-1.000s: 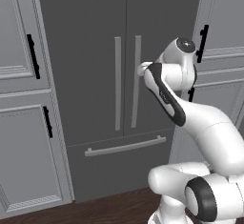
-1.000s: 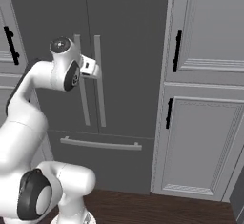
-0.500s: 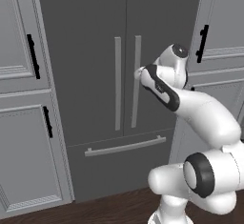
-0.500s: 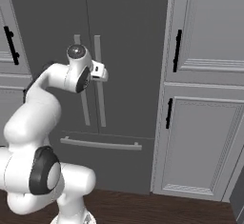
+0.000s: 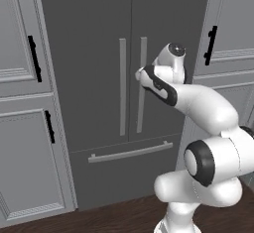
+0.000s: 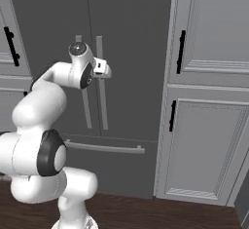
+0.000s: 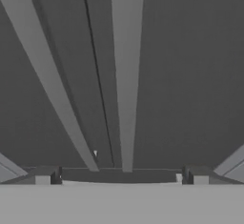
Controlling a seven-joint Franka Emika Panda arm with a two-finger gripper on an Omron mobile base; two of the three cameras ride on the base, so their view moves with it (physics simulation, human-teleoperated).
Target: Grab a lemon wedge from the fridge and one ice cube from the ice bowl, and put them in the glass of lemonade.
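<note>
The fridge is a tall dark grey double-door unit, and both doors are shut. Two long lighter grey bar handles run down its middle: the left handle and the right handle. My gripper is open and empty, held at upper handle height just in front of the right handle without touching it. The lemon wedge, ice cube, ice bowl and glass of lemonade are out of view.
Light grey panelled cabinets with black handles flank the fridge on both sides. A horizontal bar handle crosses the lower freezer drawer. Dark wood floor lies below.
The arm has stretched forward and its elbow has risen. The open hand has moved closer to the fridge's right door handle. The doors have stayed shut.
</note>
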